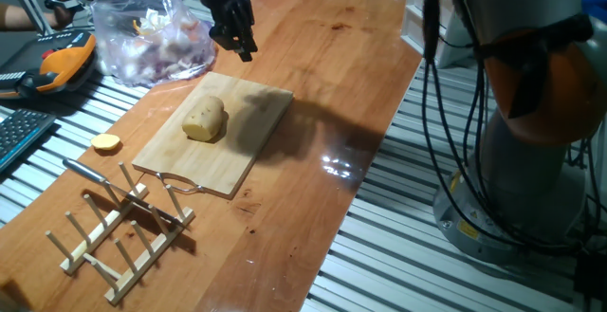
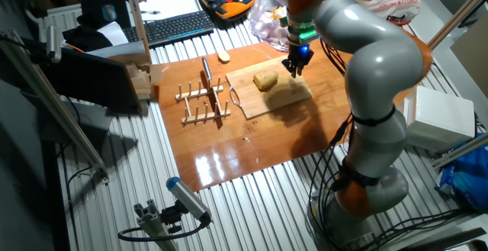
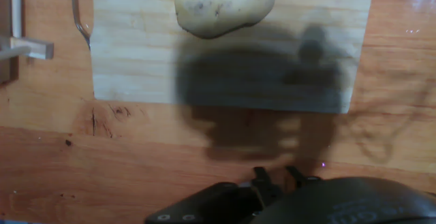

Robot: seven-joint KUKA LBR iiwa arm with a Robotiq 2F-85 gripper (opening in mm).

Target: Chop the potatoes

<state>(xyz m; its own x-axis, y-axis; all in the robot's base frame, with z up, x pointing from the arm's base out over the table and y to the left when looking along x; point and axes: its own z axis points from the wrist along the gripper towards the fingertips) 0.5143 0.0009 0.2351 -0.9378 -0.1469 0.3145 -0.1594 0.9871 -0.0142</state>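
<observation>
One pale yellow-tan potato [image 1: 204, 119] lies with one end cut off on the wooden cutting board [image 1: 245, 151], toward its left half. It also shows in the other fixed view [image 2: 265, 81] and at the top of the hand view [image 3: 223, 3]. My gripper [image 1: 242, 46] hangs above the board's far edge, behind and to the right of the potato, well clear of it. Its fingers are partly open and hold nothing. In the hand view the gripper [image 3: 279, 176] is at the bottom, its shadow falling on the board [image 3: 136, 54].
A knife [image 1: 95, 174] rests on a wooden peg rack [image 1: 123, 236] left of the board. A small orange-yellow slice [image 1: 106, 143] lies beside the board. A clear bag of reddish lumps [image 1: 152, 32] and an orange pendant [image 1: 57, 65] sit behind.
</observation>
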